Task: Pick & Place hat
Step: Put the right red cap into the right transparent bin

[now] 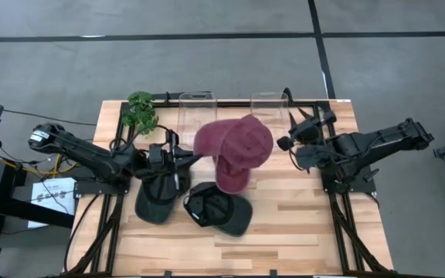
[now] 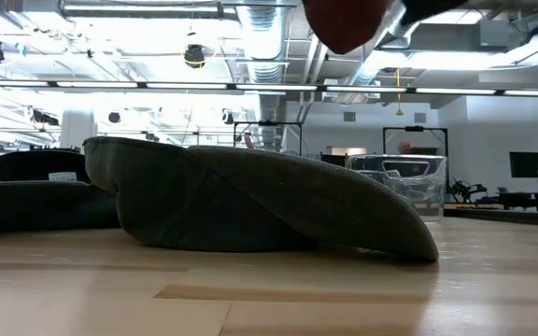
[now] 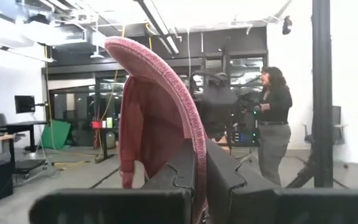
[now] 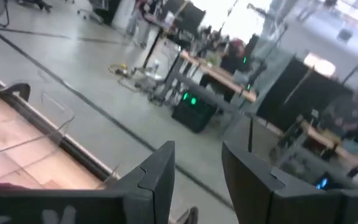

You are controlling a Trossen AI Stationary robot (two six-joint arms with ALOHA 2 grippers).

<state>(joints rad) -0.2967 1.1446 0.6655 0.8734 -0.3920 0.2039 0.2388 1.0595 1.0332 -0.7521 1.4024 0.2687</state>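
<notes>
My left gripper [image 3: 201,163] is clamped on the edge of the maroon hat [image 1: 234,148], fingers pressed together with the fabric pinched between them, and the hat hangs lifted above the middle of the wooden table [image 1: 300,224], its brim drooping downward; under and beside it lie a dark green hat [image 1: 159,197] and a black hat [image 1: 219,208], both flat on the wood; my right gripper [image 4: 197,171] waits at the table's right side with its fingers parted and nothing between them; two clear bins [image 1: 198,110] stand along the far edge, a small green plant [image 1: 140,110] near the far left corner; a person [image 3: 273,121] stands in the room beyond
</notes>
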